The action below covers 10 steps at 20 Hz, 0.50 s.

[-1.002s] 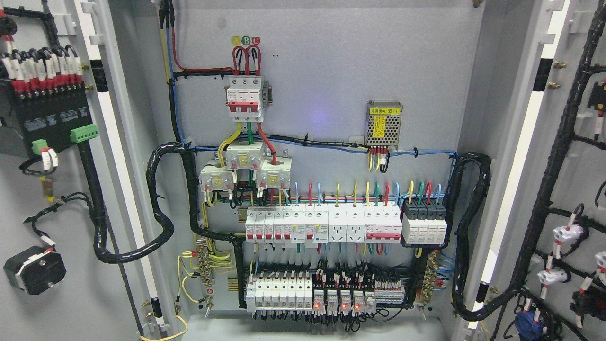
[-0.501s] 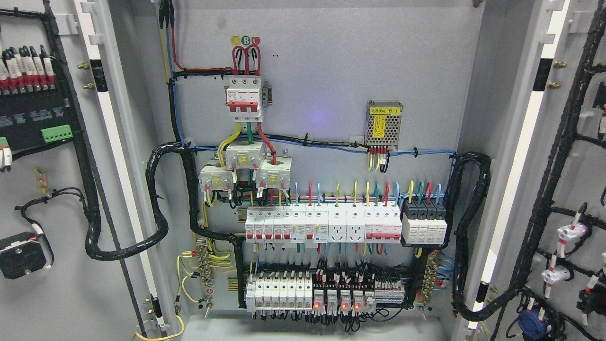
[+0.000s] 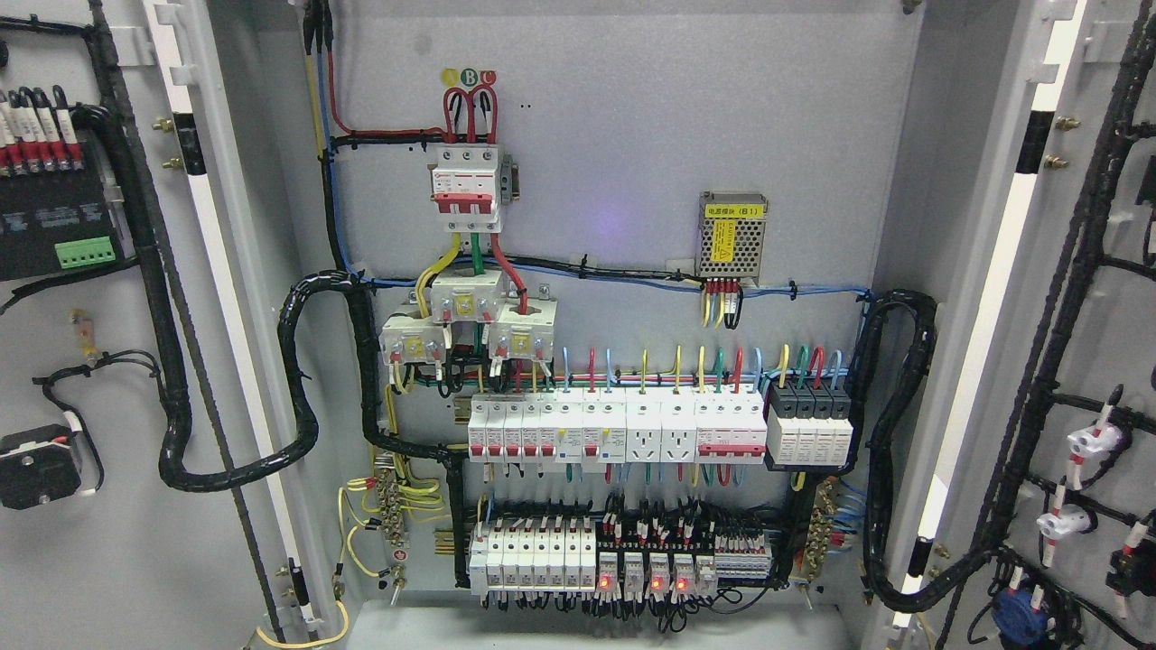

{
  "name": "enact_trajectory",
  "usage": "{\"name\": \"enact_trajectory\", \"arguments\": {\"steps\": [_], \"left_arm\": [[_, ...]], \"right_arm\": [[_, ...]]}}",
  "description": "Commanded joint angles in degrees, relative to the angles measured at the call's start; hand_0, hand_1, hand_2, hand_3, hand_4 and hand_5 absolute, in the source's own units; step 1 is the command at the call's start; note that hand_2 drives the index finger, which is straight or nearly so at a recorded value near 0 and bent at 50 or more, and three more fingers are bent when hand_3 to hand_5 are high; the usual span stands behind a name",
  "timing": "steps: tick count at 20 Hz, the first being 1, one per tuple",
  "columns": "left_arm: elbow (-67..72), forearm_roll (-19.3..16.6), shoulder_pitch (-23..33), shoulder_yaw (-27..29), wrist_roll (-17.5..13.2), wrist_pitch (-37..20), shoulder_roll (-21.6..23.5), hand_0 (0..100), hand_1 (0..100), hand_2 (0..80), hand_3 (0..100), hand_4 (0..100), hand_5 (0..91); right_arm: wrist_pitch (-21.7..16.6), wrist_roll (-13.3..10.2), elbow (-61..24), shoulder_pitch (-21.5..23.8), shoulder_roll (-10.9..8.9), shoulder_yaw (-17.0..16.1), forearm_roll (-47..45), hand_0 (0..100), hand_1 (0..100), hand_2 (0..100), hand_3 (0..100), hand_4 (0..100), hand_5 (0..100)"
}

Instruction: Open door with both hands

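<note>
An electrical cabinet stands open, seen straight on. Its left door (image 3: 108, 542) is swung out at the picture's left edge and its right door (image 3: 1111, 343) at the right edge, so both inner faces show, each carrying black wire looms and small fittings. Neither robot hand is in view, so whether the fingers are wide or closed cannot be told.

Between the doors lies the grey back panel (image 3: 614, 135). Near its top left sits one red-and-white main breaker (image 3: 465, 181) with three red wire loops above it. Below it are three white current transformers (image 3: 465, 320) in a cluster. Toward the panel's right side is one small metal power supply (image 3: 732, 233) with a yellow label. A long row of white breakers (image 3: 614, 431) crosses the middle, ending at the right in a black-topped block of four modules (image 3: 809, 424). Along the bottom edge runs a second row of modules (image 3: 623, 560), where three red lights glow. Thick black cable bundles (image 3: 302, 379) loop from the panel to each door.
</note>
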Motion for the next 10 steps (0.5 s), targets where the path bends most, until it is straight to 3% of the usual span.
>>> {"name": "enact_trajectory", "arguments": {"steps": [1,4,10], "left_arm": [[-1.48,3.18,1.85,-4.71,-0.06,-35.73,2.55,0,0,0.0,0,0,0.0],[-11.67,6.18,7.04,-7.53,0.9,-34.94,2.99,0,0,0.0,0,0,0.0],[-31.28,4.61,13.73,-10.87,1.6,-34.15,0.89,0,0,0.0,0,0,0.0]], "right_arm": [[-0.08,0.11,0.96,-0.01,0.12,-1.16,-0.01,0,0,0,0,0,0],[-0.08,0.11,0.08,0.43,0.04,-0.99,-0.01,0,0,0,0,0,0],[-0.34,0.11,-5.36,3.24,0.04,1.82,0.16,0,0,0,0,0,0]]}}
